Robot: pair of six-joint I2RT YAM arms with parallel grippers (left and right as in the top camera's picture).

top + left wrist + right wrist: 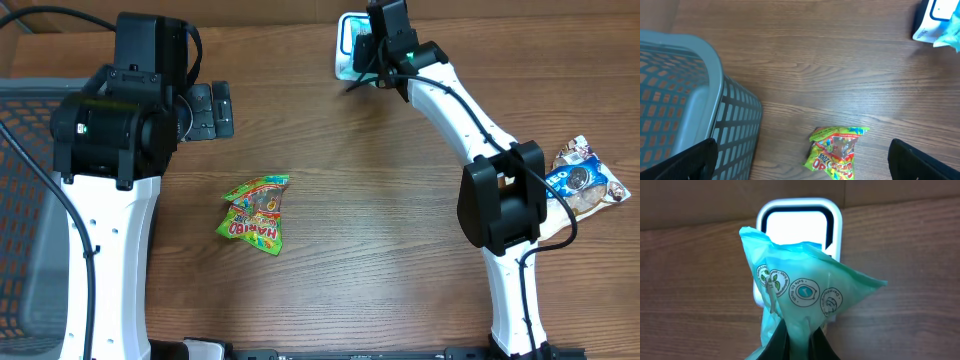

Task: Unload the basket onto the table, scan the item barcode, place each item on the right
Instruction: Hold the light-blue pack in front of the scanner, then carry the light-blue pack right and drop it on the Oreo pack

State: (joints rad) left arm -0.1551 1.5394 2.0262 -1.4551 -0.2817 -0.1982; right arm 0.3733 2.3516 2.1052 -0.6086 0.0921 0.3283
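At the far edge of the desk (380, 200), the right tool (790, 347) is pressed together on a teal plastic packet (805, 295), holding it over the white-framed scanner (836, 225), while the left tool (212, 110) hangs spread wide above bare wood near a grey basket (715, 65) and a green candy bag (255, 213).

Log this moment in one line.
right gripper: shut on teal packet over scanner | left gripper: open, empty | Haribo bag: lying on table
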